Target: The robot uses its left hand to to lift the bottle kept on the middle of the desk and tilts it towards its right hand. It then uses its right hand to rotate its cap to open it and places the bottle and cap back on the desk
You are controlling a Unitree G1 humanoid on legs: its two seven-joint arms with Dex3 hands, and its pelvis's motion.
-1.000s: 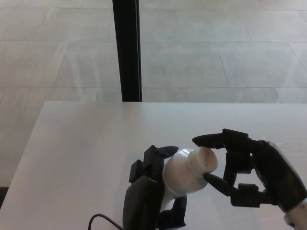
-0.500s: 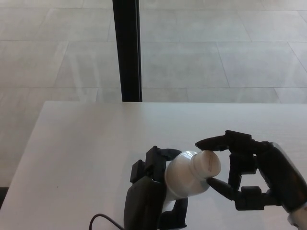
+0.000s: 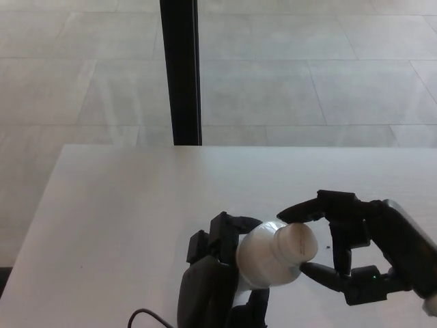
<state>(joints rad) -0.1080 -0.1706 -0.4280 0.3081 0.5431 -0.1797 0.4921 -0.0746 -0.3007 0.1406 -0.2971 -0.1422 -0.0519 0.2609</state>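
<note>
The bottle (image 3: 263,258) is on the surface (image 3: 123,219), held low at about six o'clock in the head view, its white body wrapped by the left hand (image 3: 215,273) and its neck tipped toward three o'clock. The cap (image 3: 295,244) is still on and faces the right hand (image 3: 341,256).

Over the last second the bottle has barely moved, and the right hand has turned a little. Its upper finger (image 3: 300,210) now lies along the top edge of the cap, and the lower one (image 3: 321,272) presses in from about five o'clock — a pinch that looks tighter than a second ago, when the tips stood a touch looser around the rim. The cap's flat face has also turned more toward the camera. So the right hand is closed on the cap, the left hand closed on the bottle.

I judge this to be the start of the unscrewing, or the last settling of the grip before it: the tilt is done, and no gap shows yet between cap and neck. The dark post (image 3: 181,72) at twelve o'clock and the black cable (image 3: 147,314) at seven o'clock stand clear of the work — neither should interfere.
</note>
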